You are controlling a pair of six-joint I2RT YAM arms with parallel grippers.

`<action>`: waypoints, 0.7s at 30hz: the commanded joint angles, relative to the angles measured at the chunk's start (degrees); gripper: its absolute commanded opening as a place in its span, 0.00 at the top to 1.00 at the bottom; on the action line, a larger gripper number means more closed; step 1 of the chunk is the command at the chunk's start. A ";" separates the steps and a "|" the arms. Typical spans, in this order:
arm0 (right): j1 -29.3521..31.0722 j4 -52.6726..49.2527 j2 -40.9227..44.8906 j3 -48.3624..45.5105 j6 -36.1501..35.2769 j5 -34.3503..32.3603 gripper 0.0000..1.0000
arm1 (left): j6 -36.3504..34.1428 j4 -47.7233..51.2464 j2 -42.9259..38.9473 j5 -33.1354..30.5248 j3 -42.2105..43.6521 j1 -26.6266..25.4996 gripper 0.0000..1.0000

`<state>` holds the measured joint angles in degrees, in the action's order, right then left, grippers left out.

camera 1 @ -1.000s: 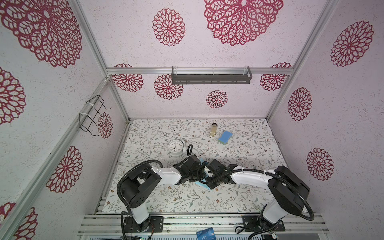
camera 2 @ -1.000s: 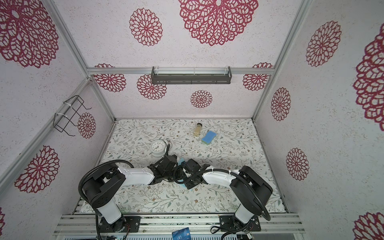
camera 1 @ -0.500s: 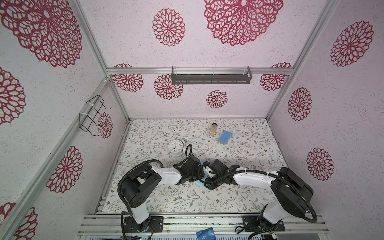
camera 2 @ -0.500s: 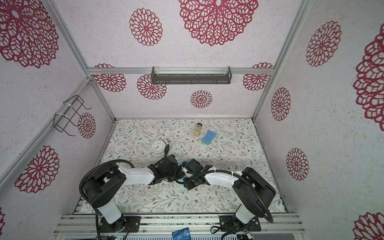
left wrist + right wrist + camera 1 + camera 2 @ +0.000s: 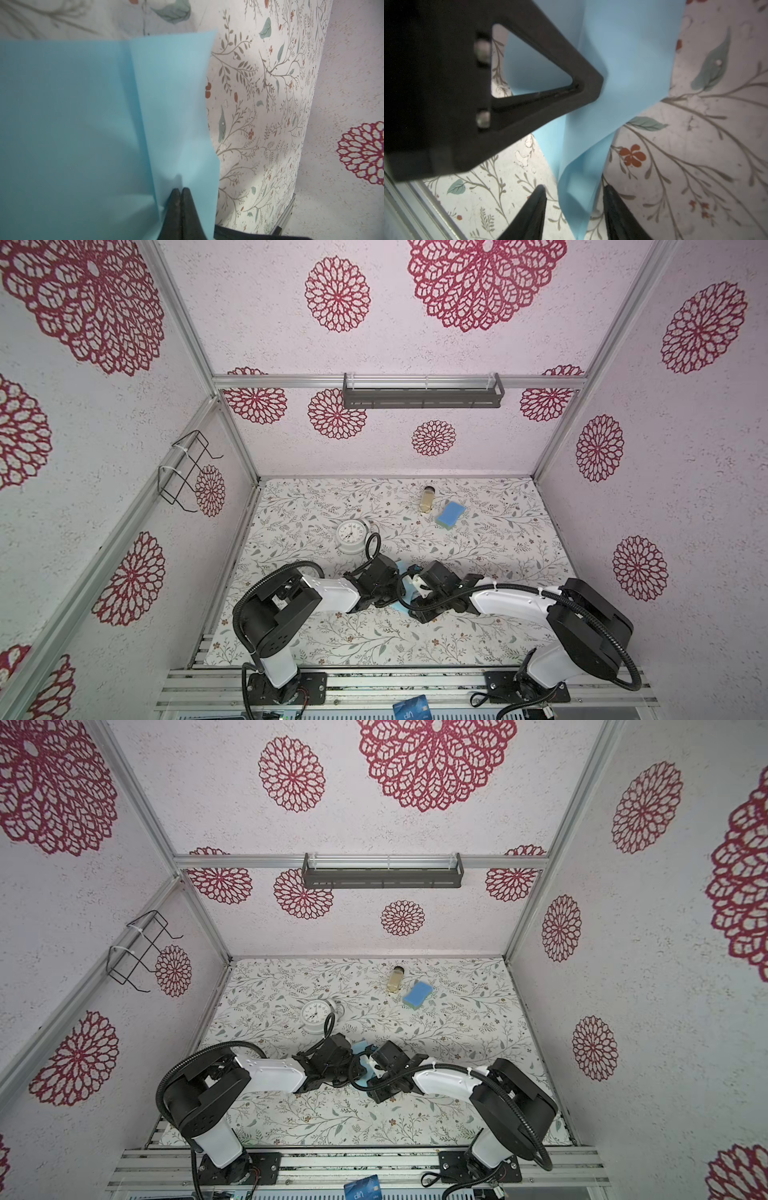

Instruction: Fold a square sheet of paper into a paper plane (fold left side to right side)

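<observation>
Front-centre of the floral table (image 5: pixel 498 556), both arms meet nose to nose with the sheet of paper (image 5: pixel 400 569) between them. It's mostly hidden under the wrists in both top views. Only light blue slivers show behind and in front of the grippers.

- The left gripper (image 5: pixel 181 190) has its fingertips pressed flat together, pushing down on the sheet close to one side edge (left wrist view). The sheet is pressed down towards the table there. One straight crease runs down it, and the panel by the fingertips is a shade lighter than the wider one.
- The right gripper (image 5: pixel 574 188) is released. Its fingers (image 5: pixel 536 205) are part open, with a hanging, curled fold of the sheet in the gap. Can't tell if either pad touches it, but nothing looks pinched.
- The right wrist view also shows the left gripper's black triangular finger in front of the sheet, close to the camera, with the paper buckling around its tip.
- The sheet is slack and wavy, not flat on the table.

Well behind the arms:
- A white alarm clock (image 5: pixel 351 534) sits left of centre, just behind the left wrist's cable loop (image 5: pixel 372 545).
- A blue sponge (image 5: pixel 451 514) sits near the back wall, with a small bottle (image 5: pixel 428 498) of yellowish contents just beside it.

A dark blue card (image 5: pixel 410 707) lies on the front rail, off the table.
</observation>
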<state>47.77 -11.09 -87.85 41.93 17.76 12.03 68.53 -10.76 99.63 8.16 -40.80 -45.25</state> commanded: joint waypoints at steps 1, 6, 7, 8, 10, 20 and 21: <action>0.89 -1.82 0.80 -0.55 -1.06 0.68 0.51 | 2.46 -1.25 -1.33 -0.89 1.22 0.69 1.00; 1.16 -2.09 -0.25 -0.26 -1.19 -0.30 0.51 | 4.58 -2.90 -1.82 -0.87 2.69 1.09 1.00; 1.25 -2.09 -0.37 -0.35 -1.11 -0.57 0.52 | 5.08 -3.52 -1.90 -0.78 3.08 1.22 1.00; 1.26 -2.09 -0.42 -0.52 -1.05 -1.09 0.53 | 5.45 -4.29 -2.01 -0.73 3.47 1.31 1.00; 1.22 -2.09 -0.72 -0.84 -1.03 -1.98 0.55 | 6.10 -5.17 -2.08 -0.66 4.03 1.31 1.00; 1.22 -0.62 -0.51 -2.46 -0.37 -3.97 0.62 | 6.89 -5.78 -2.05 -0.35 4.91 1.66 1.00; 1.20 -0.37 -0.40 -2.74 -0.20 -4.04 0.63 | 7.00 -5.92 -2.06 -0.42 5.02 1.57 1.00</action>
<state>48.73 -9.69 -87.85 41.15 17.41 10.09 74.22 -16.16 98.59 8.27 -36.84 -44.29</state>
